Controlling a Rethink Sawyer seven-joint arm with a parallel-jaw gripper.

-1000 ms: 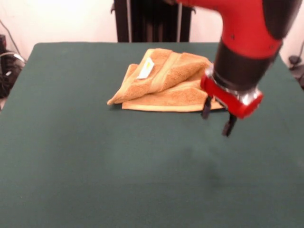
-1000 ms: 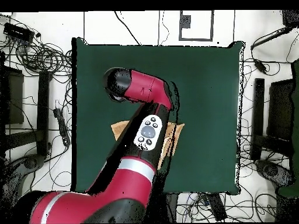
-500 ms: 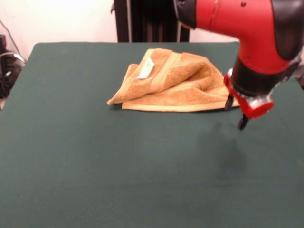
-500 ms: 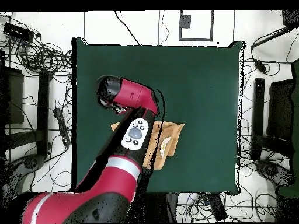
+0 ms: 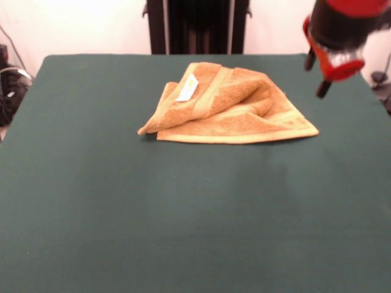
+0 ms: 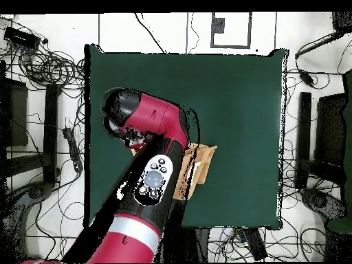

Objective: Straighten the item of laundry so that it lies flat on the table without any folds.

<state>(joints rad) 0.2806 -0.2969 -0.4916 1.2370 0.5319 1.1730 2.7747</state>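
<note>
The golden-orange towel [image 5: 229,110] lies on the dark green table [image 5: 183,213], towards its far side. It is folded over itself: a rumpled upper layer with the white label [image 5: 187,88] lies over a flat lower layer whose right corner points out. My gripper [image 5: 315,75] hangs in the air above and to the right of that corner, open and empty, touching nothing. In the overhead view the arm [image 6: 155,172] covers most of the towel [image 6: 199,163], and the gripper itself is partly hidden under the arm.
The black pedestal [image 5: 195,27] stands behind the table's far edge. Cables and equipment [image 6: 41,62] lie on the floor around the table [image 6: 234,89]. Cables [image 5: 9,85] also show at the left edge of the front view.
The gripper has risen and moved right, from low beside the towel's right corner to high above the table. The towel has not moved.
</note>
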